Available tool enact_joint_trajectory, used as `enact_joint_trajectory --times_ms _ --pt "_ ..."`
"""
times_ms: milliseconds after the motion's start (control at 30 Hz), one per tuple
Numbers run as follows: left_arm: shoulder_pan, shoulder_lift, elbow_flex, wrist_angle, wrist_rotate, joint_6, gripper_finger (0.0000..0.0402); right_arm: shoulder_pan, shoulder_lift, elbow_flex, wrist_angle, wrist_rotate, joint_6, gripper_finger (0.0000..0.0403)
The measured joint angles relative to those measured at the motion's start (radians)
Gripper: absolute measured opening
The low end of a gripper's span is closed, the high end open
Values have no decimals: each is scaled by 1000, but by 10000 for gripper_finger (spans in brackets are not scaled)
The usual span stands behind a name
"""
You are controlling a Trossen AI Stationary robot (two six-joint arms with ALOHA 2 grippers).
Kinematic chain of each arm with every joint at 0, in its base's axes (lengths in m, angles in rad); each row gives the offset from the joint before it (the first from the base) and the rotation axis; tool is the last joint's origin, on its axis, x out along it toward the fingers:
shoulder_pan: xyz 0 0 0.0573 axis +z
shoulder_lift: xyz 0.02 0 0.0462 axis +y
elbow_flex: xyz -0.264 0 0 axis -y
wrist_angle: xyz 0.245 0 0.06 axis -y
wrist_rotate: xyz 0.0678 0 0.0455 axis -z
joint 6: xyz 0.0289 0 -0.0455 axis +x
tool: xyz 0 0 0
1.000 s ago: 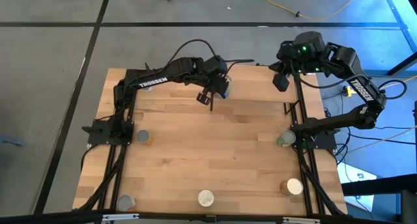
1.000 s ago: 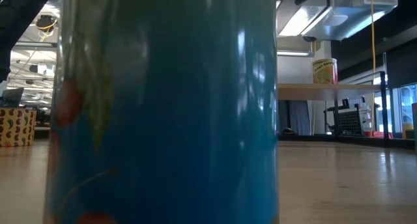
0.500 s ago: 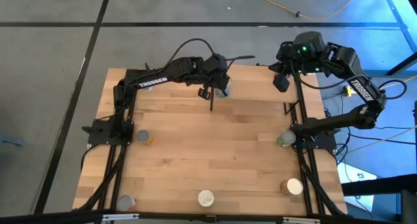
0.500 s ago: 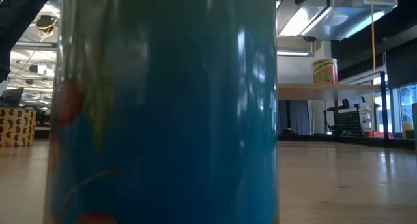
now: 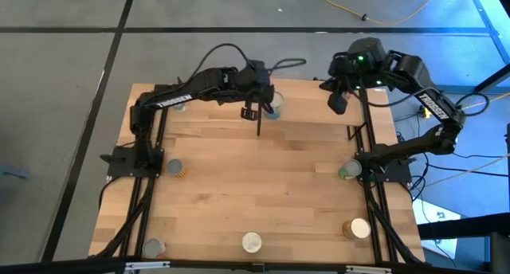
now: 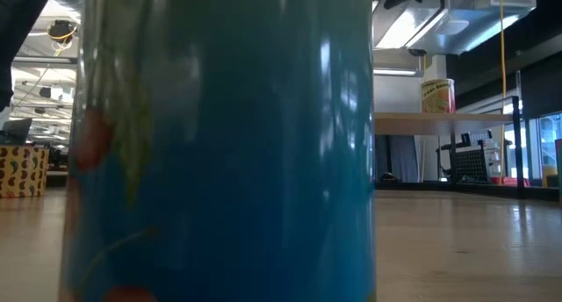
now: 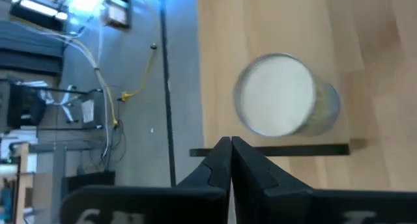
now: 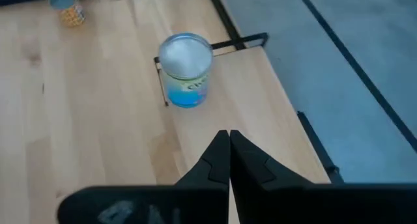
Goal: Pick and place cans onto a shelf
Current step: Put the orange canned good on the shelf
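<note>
The left gripper [image 7: 229, 160] hangs with its jaws pressed together on nothing, above a pale-lidded can [image 7: 281, 95] at the shelf's [image 5: 303, 170] left end. The right gripper [image 8: 229, 154] is likewise closed and empty, over the far right corner near a blue-labelled can [image 8: 186, 77]. To pick well, I judge the left jaws must spread wide first, then drop squarely astride the can. It stands upright, its lid flat and whitish, with a blue label.
</note>
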Motion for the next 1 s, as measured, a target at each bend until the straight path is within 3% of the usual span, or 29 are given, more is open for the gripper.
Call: enact_joint_trajectory --times_ms 100,300,633,833,1000 --pt "-2 -41 0 -15 19 -52 1 31 44 0 16 -19 -25 3" --pt "-2 -120 0 -62 18 -129 1 103 142 0 72 -166 -65 2" --pt "-4 -231 0 -105 14 -153 0 248 274 0 126 -227 -87 1" --pt "-5 -277 0 -118 14 -158 0 297 373 0 231 -208 -81 1" --pt "-5 -295 0 -131 16 -158 0 310 439 0 282 -51 -77 2"
